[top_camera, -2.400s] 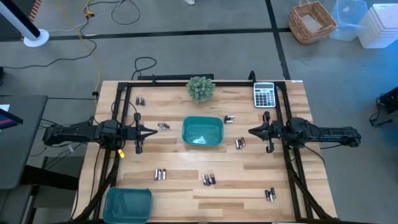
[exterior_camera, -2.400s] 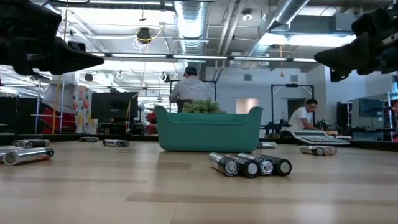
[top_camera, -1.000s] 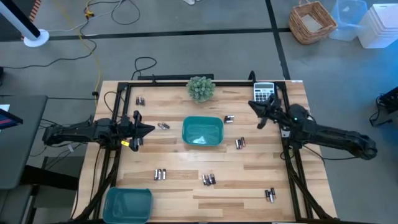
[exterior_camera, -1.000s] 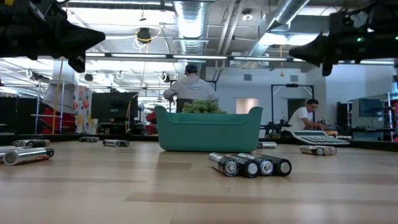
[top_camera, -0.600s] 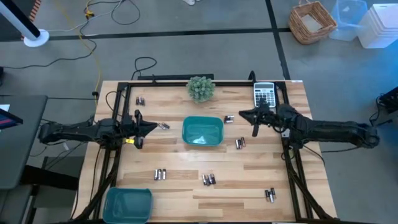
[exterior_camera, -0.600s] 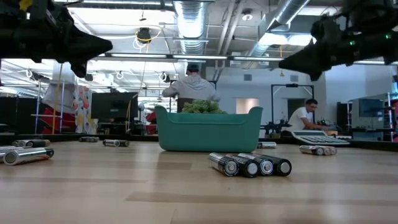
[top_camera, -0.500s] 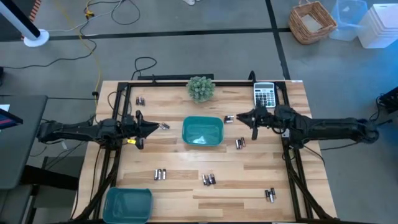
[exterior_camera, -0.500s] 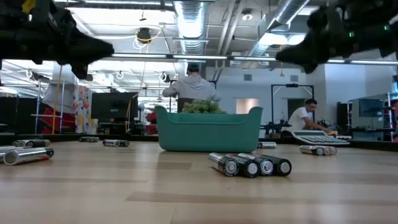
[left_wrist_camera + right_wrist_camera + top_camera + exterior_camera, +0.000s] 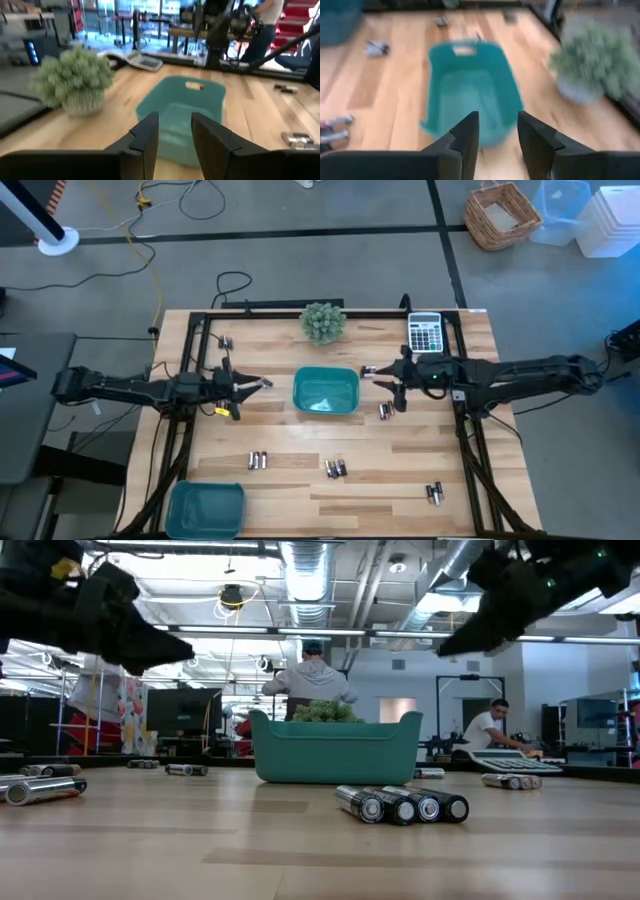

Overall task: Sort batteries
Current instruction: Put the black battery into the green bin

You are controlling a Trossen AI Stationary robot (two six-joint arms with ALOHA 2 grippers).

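Batteries lie scattered in small groups on the wooden table (image 9: 300,442): one pair (image 9: 263,382) left of the central teal tray (image 9: 326,391), one pair (image 9: 368,371) at its right, others (image 9: 385,411) (image 9: 259,461) (image 9: 335,469) nearer the front. My left gripper (image 9: 244,385) hovers just left of the left pair, open and holding nothing; in its wrist view the gripper (image 9: 174,125) faces the tray (image 9: 180,115). My right gripper (image 9: 387,378) hovers just right of the right pair, open and holding nothing, and points at the tray (image 9: 470,85) in the right wrist view (image 9: 497,122).
A second teal tray (image 9: 205,508) sits at the front left corner. A small green plant (image 9: 323,321) and a grey calculator (image 9: 425,333) stand at the back edge. More batteries lie at back left (image 9: 226,342) and front right (image 9: 434,494). People sit in the room behind.
Both arms have reached inward toward the central tray, the right one staying at about the same height. Both grippers have gone from shut to open.
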